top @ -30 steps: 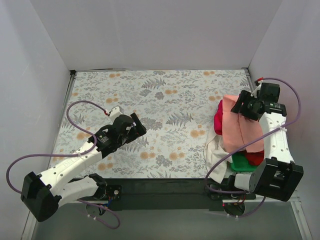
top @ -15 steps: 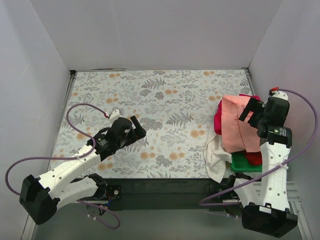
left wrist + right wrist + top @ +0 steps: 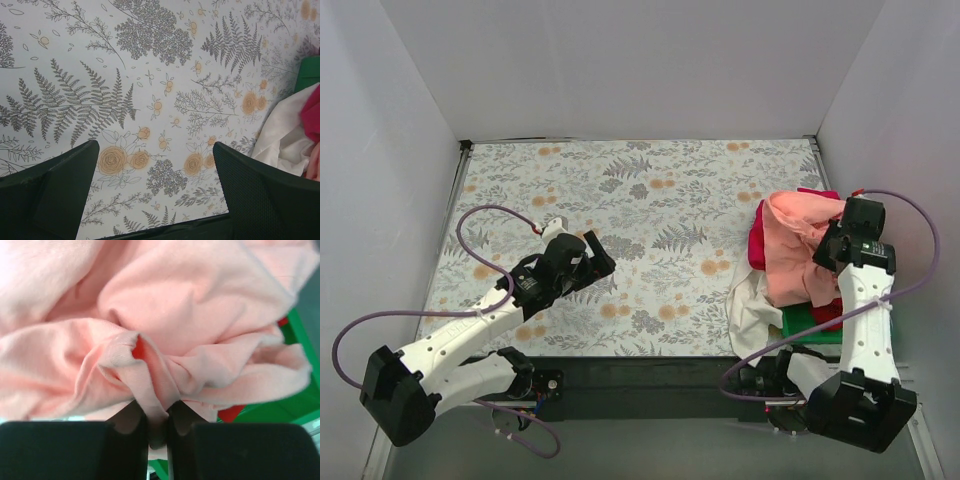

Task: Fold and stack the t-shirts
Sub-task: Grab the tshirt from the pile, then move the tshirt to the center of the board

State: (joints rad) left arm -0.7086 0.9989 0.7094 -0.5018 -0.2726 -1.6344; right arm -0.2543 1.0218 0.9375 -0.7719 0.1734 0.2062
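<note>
Clamped tight, the right claw [image 3: 157, 422] pinches a raised fold of the salmon-pink t-shirt [image 3: 190, 315]. Its two dark fingers [image 3: 100, 450] are pressed together with only that thin ridge of cloth between them. A sliver of the red t-shirt [image 3: 139, 347] shows below the pinched fold. The green tray [image 3: 295, 405] shows beneath the pink cloth on the right.

From above, this claw sits at the right side of a heap of shirts near the surface's right edge. At the near end of the heap the white t-shirt [image 3: 750, 310] spills leftward onto the surface [image 3: 650, 200] beside the tray. The red shirt lies in the tray under the pink one. The salmon-pink shirt is draped over the top, bunched and wrinkled. The magenta t-shirt [image 3: 757, 245] peeks out along its left side, further back.

Left of the middle, well apart from the heap, the left claw [image 3: 595, 262] is held over the bare, fern-and-flower patterned surface. Its wrist view shows its fingers [image 3: 50, 195] spread wide with nothing between them. The white shirt and a little magenta cloth appear at the right edge of that view.

A purple cable [image 3: 485, 215] loops from each arm. Beyond the heap and both claws the patterned surface runs to plain white walls [image 3: 640, 70] at the back and sides.
</note>
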